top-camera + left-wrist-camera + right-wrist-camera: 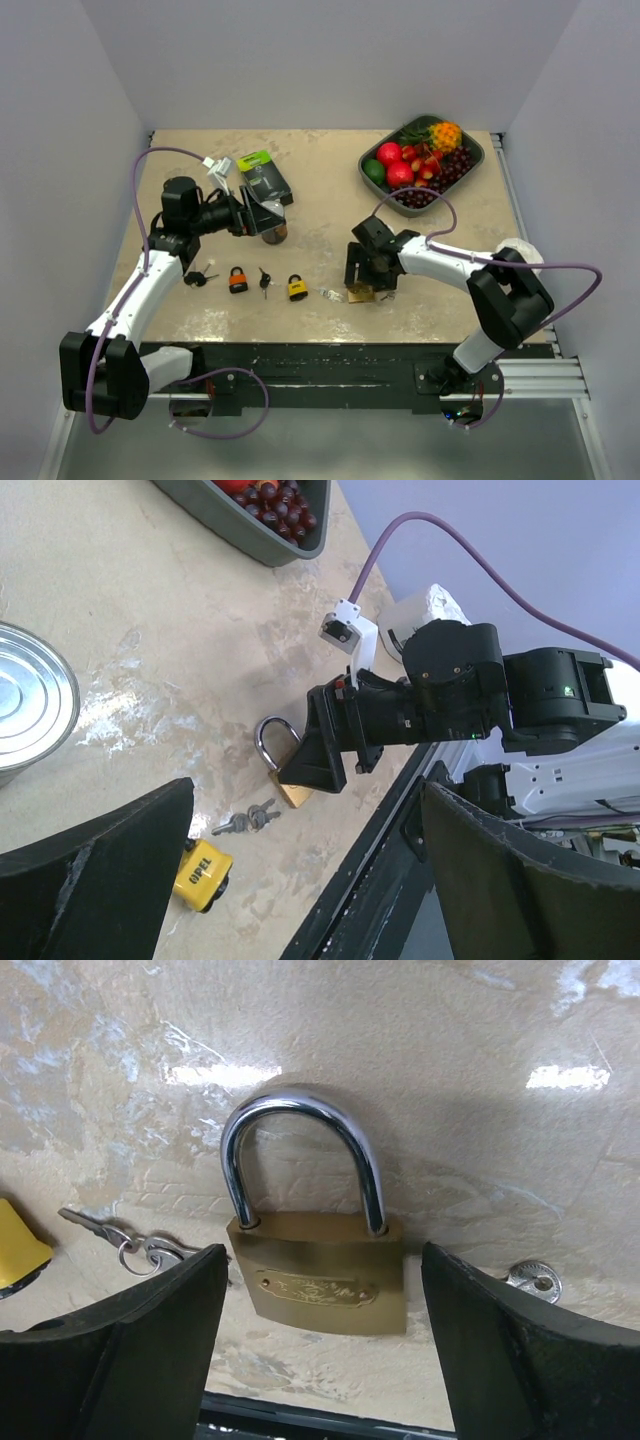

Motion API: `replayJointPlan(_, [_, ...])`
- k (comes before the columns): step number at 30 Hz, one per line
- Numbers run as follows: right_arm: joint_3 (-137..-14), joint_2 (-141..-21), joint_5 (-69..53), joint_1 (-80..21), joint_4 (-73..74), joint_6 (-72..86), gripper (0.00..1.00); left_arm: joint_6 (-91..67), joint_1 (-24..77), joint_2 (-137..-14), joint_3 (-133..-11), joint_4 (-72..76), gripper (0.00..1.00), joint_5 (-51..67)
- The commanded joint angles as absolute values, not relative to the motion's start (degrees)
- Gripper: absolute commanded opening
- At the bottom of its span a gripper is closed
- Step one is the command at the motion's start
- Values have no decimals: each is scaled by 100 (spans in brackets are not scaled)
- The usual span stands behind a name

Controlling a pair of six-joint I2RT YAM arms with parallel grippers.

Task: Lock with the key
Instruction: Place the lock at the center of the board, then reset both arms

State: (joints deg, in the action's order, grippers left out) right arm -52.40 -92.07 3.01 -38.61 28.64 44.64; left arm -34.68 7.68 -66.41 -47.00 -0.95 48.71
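Beige counter [320, 215], near edge: your right end effector [322, 1265] stands spread astride the brass padlock [320, 1290], fingers [120, 1360] just beside its body, likely to steady it. Keys [140, 1252] lie alongside, ungripped. Farther back, your left end effector [258, 215] hovers spread wide.

1. Rectangular brass-gold metal padlock [320, 1285], shiny silver shackle [300, 1101].
2. Small yellow padlock [297, 289]; small orange padlock [238, 280] to its left.
3. Beige counter [320, 190], mottled with pale streaks.
4. Dark grey plastic tray [480, 155] holding red, green, orange and dark purple fruit [400, 172].
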Motion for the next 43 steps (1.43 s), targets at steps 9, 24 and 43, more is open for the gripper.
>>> replayJointPlan(9, [-5615,-8324,369,-3683,2901,4114,91,-2498,607,-6723,-5176,-1113,99,5018])
replayJointPlan(24, [-6565,-6811,-561,-2085,2609,783,99,701,114,-7330,-6900,-4395,99,3358])
replayJointPlan(43, [-5581,-6812,-1600,-1090,1907,440,99,1195,141,-6689,-5555,-3709,99,2153])
